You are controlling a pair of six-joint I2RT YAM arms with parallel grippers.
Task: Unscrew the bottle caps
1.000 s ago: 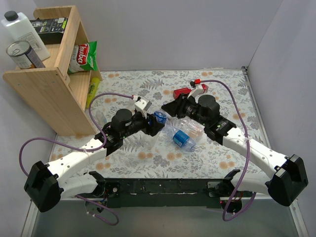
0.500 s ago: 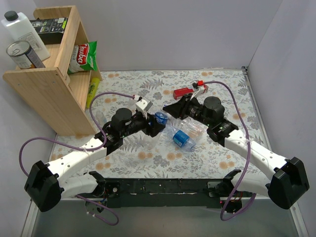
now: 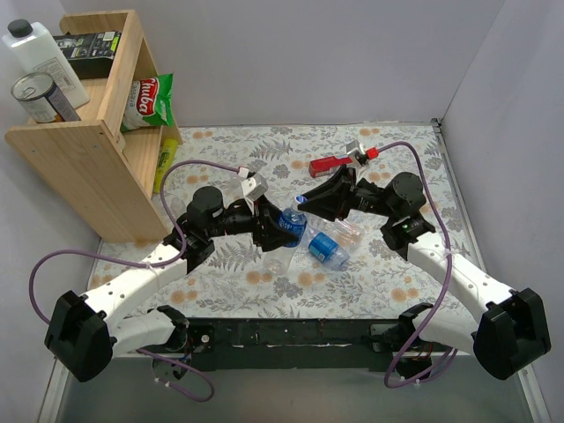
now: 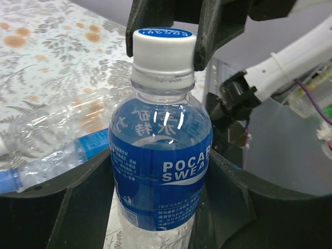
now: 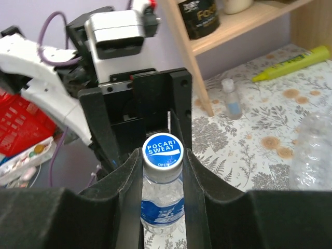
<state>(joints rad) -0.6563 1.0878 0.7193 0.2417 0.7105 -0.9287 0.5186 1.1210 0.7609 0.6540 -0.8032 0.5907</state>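
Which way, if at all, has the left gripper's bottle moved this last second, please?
Yes: the bottle shifted slightly right and toward the near edge, away from the wooden shelf.

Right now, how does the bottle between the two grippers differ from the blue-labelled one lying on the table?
The held bottle is clamped: left gripper around its label, right gripper shut on its white cap; the lying bottle is touched by neither. The held bottle's cap is plainly on; the lying bottle's cap end I cannot make out. Both are clear plastic with blue labels.
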